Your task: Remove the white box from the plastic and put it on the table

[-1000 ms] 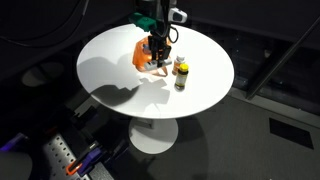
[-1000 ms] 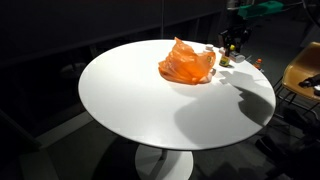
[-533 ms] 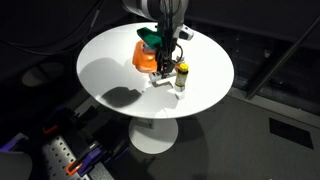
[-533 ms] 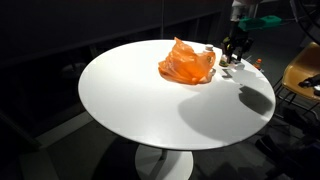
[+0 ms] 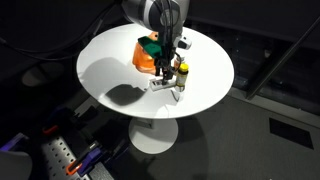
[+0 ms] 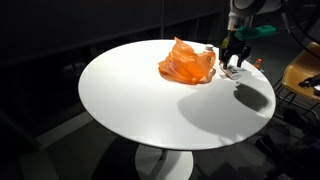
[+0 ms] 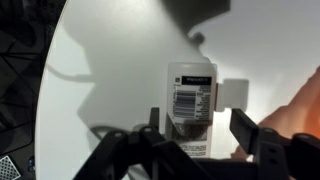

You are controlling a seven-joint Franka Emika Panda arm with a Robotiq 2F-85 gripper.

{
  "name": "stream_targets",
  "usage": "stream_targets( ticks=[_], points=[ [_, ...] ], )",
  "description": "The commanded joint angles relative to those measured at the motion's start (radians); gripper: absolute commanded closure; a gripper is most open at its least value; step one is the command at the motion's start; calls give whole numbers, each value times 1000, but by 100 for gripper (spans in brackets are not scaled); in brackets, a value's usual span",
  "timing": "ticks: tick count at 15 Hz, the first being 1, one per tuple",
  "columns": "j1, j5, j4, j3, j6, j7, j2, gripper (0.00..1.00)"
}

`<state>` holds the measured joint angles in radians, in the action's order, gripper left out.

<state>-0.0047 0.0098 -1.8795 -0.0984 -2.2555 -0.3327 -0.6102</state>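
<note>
The white box [image 7: 190, 95], with a barcode label, lies on the white round table [image 7: 100, 70] and shows in the wrist view between my jaws. My gripper [image 7: 200, 125] is open around it, with a gap on each side. In both exterior views my gripper [image 5: 165, 72] [image 6: 231, 60] hangs just above the box [image 5: 162, 85] [image 6: 228, 70]. The crumpled orange plastic bag [image 5: 145, 57] [image 6: 186, 63] lies right beside it, and its edge shows in the wrist view [image 7: 300, 110].
A small bottle with a yellow label [image 5: 181, 72] [image 6: 255, 63] stands close to the gripper, near the table's edge. The table [image 5: 110, 60] [image 6: 130, 100] is round on a single pedestal. A chair [image 6: 305, 75] stands beyond the table.
My gripper has moved down toward the table beside the orange plastic, next to the bottle. The white box now lies on the table between open jaws.
</note>
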Motion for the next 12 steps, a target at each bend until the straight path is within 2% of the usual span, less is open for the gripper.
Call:
stream_targets(
  ticks=[1, 12],
  points=[
    [-1, 10, -1, 12, 63, 46, 63, 0],
    [84, -87, -7, 73, 273, 156, 267, 0]
  ],
)
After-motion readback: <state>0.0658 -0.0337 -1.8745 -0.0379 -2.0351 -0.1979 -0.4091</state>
